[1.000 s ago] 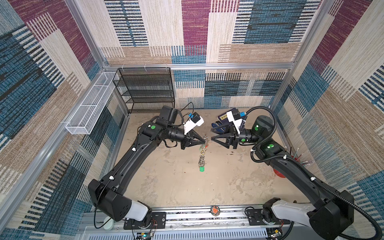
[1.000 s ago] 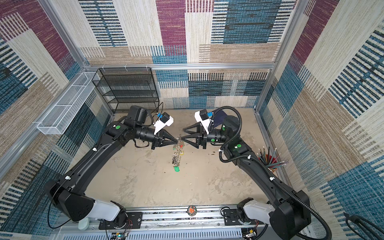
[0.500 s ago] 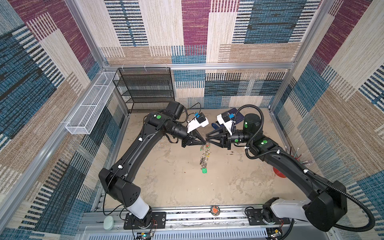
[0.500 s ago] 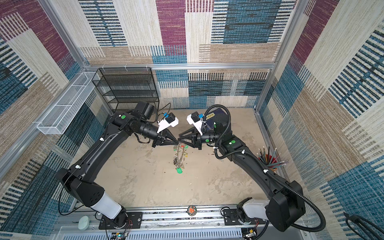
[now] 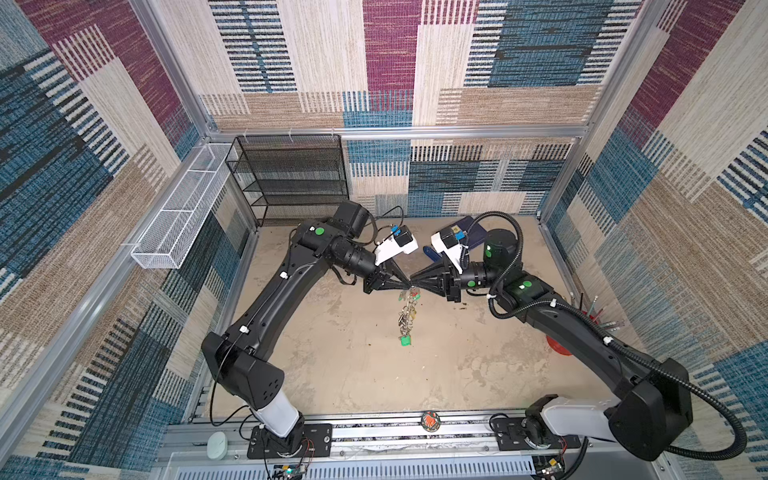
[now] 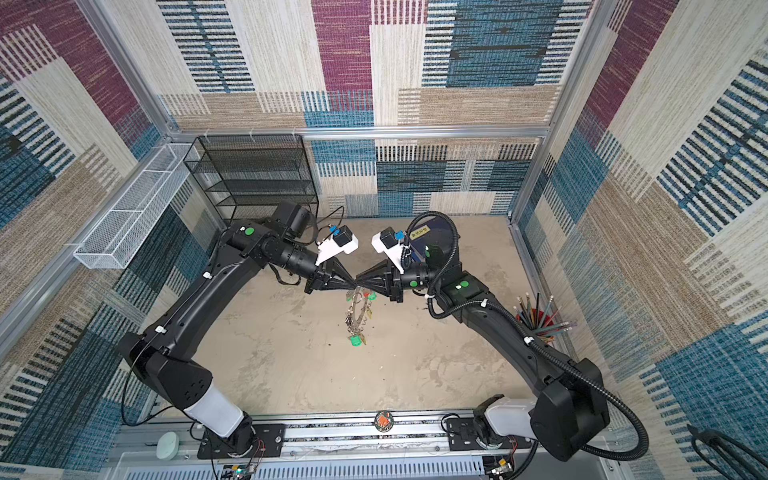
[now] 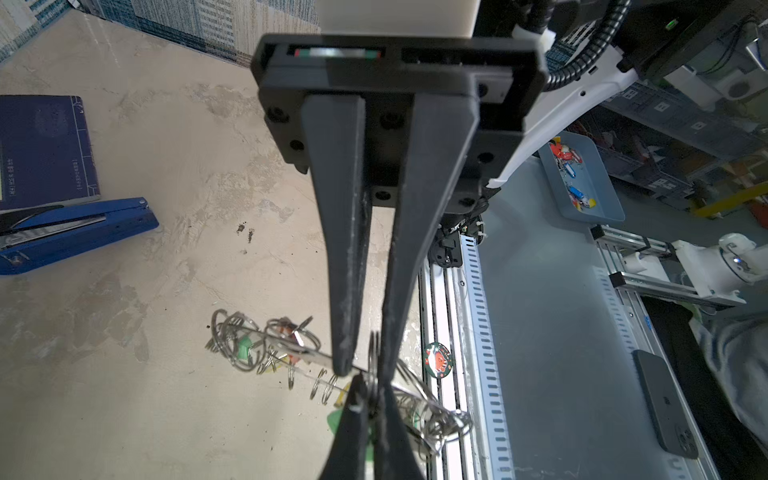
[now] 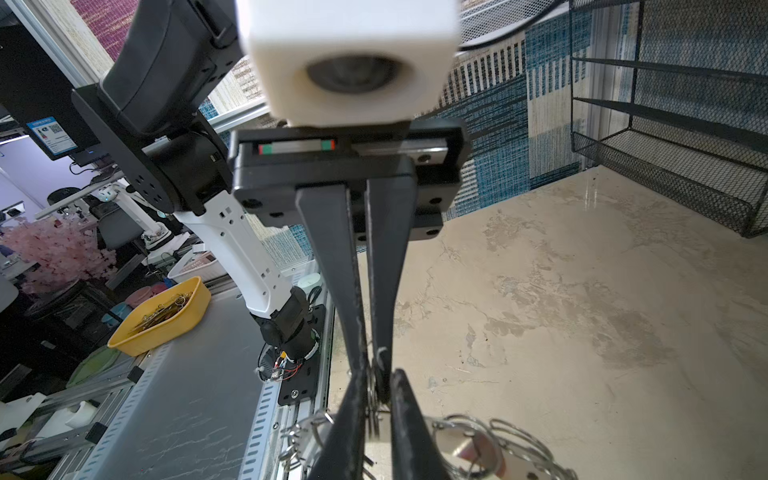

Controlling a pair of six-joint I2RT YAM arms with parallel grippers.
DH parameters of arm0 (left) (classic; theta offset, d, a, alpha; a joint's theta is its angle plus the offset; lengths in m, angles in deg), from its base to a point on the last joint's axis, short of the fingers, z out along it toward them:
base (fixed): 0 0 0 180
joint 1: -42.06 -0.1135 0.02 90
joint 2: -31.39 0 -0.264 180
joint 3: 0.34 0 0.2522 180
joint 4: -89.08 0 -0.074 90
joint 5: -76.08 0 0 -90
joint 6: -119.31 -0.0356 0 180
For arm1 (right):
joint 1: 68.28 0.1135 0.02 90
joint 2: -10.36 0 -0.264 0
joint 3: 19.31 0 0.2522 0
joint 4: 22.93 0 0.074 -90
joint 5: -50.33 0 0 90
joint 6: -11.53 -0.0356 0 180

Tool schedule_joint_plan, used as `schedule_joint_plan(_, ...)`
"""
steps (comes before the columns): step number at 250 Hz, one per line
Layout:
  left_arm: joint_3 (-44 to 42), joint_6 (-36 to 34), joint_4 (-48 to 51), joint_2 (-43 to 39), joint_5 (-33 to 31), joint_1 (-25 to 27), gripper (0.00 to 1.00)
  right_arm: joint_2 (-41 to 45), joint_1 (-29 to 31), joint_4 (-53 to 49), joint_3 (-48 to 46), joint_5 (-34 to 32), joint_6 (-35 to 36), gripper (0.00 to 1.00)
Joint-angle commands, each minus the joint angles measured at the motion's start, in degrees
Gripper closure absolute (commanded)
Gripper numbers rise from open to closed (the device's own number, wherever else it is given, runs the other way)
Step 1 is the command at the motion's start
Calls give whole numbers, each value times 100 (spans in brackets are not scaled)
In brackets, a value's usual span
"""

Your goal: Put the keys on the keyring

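The keyring (image 5: pixel 409 316) (image 6: pixel 356 316) hangs above the floor as a cluster of silver split rings and coloured tags, with a green tag (image 5: pixel 405 341) lowest. My left gripper (image 5: pixel 408 286) (image 7: pixel 372 399) and right gripper (image 5: pixel 414 286) (image 8: pixel 376 399) meet tip to tip at its top. Each is shut on the same upright split ring (image 7: pixel 374 361) (image 8: pixel 372 407). Below the pinch, the keyring's flat metal plate (image 7: pixel 291 353) and more of its rings (image 8: pixel 478 436) fan out. I cannot pick the keys out from the cluster.
A blue stapler (image 7: pixel 75 232) and a dark blue notebook (image 7: pixel 41 149) lie on the floor behind the right arm. A black mesh shelf (image 5: pixel 291 178) stands at the back left beside a white wire basket (image 5: pixel 183 220). A red cup of pencils (image 6: pixel 540 320) stands by the right wall.
The right gripper has swung left to meet the left gripper and its jaws have gone from open to shut on the split ring. The left arm has shifted slightly right with the keyring.
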Motion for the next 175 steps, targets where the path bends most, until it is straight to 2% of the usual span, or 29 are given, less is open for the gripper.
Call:
schedule_joint_plan(1, 60, -90, -59, -16, 140, 2, 100, -10, 24, 58, 1, 88, 69, 96)
schedule_joint_plan(12, 58, -90, -81, -27, 140, 3, 100, -7, 25, 51, 4, 111, 77, 100)
schedule_joint_plan(88, -45, 171, -345, -107, 63, -56, 100, 112, 35, 250, -133, -57, -22, 100)
schedule_joint_plan(124, -770, 625, -1135, -655, 168, -231, 80, 96, 38, 706, -251, -18, -292, 100)
schedule_joint_plan(175, -2070, 1479, -2398, -1645, 129, -549, 58, 91, 34, 1324, -351, 247, -700, 100)
